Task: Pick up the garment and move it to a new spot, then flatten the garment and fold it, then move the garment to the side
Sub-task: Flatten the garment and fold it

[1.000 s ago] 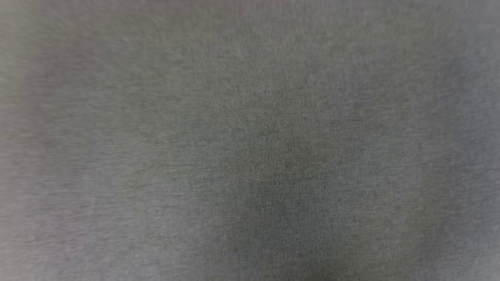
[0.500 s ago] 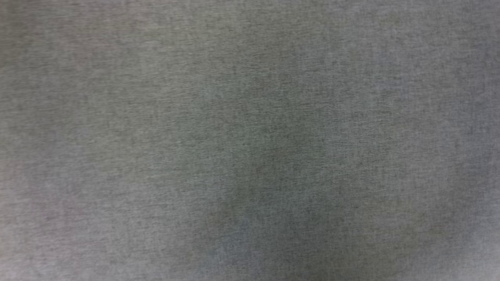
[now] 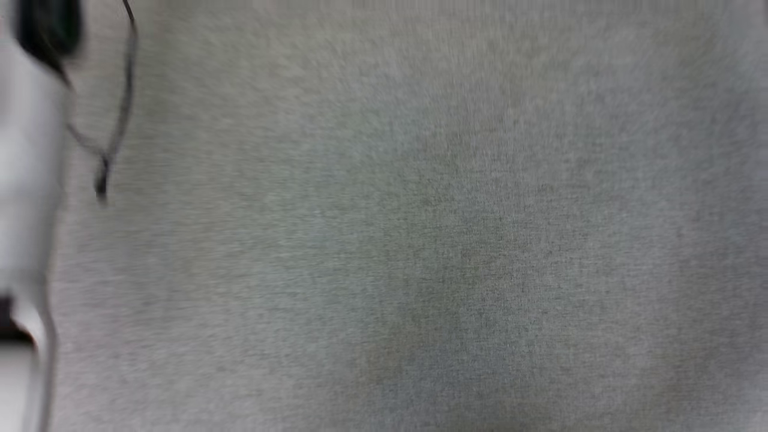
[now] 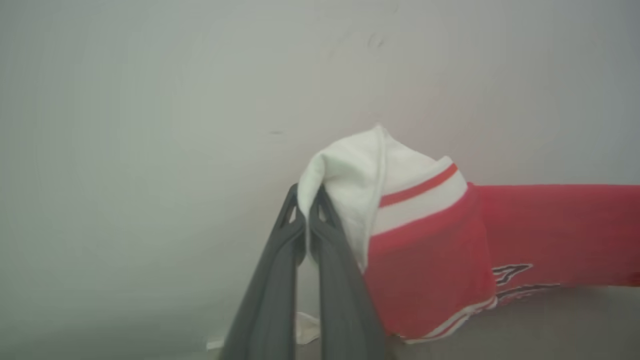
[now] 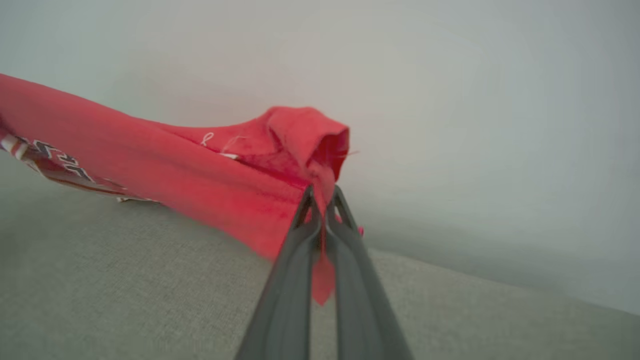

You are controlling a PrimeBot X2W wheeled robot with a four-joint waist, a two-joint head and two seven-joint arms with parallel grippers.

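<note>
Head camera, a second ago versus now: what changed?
A pale forearm with a dark cable has come in at the head view's left edge; whether arm or camera moved, I cannot tell. The grey cloth surface looks the same. The left tool and right tool grip the garment now.

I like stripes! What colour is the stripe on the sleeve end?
The stripe is red on white; left wrist view.

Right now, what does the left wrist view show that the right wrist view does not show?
Left wrist view: a white sleeve end with a red stripe, pinched in the shut left jaws. Right wrist view: a plain red edge pinched in the shut right jaws, and a small white mark. Both: the red shirt, its black-and-white lettering and the grey fabric surface under it.
</note>
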